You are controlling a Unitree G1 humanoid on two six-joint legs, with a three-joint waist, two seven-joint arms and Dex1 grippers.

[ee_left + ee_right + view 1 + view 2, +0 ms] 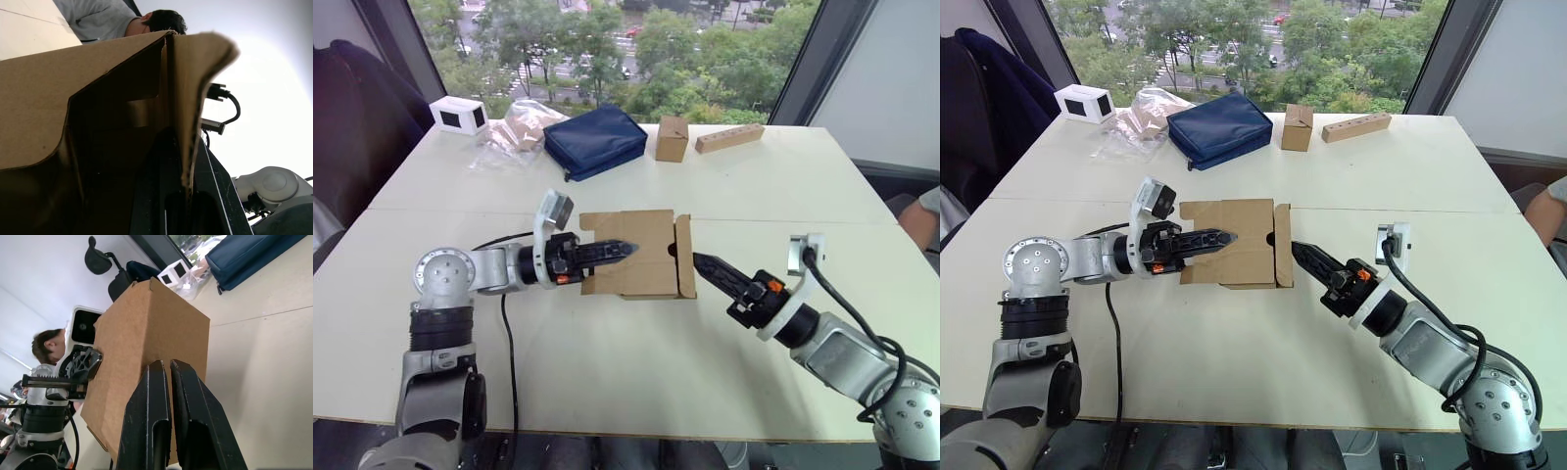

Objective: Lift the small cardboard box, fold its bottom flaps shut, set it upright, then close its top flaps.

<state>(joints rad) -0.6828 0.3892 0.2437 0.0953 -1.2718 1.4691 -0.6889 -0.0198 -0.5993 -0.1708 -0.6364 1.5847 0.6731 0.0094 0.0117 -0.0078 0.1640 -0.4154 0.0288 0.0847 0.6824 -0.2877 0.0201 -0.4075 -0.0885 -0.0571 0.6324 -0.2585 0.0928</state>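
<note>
The small cardboard box (651, 235) is held up in the air over the middle of the table (607, 372), plain brown, with one flap (685, 257) standing up along its right side. My left gripper (628, 249) reaches in from the left, and its fingers are shut on the box's upper panel. In the left wrist view the cardboard edge (188, 122) runs down between the two black fingers. My right gripper (698, 260) is shut with nothing in it, its tip at the box's right side, close to the flap. In the right wrist view the box (146, 333) is just beyond the fingertips (157, 366).
Along the table's far edge lie a white box with a black window (460, 116), a clear plastic bag (514, 132), a navy pouch (595, 142), a narrow brown carton (672, 138) and a wooden block (729, 138). A person (925, 211) is at the right edge.
</note>
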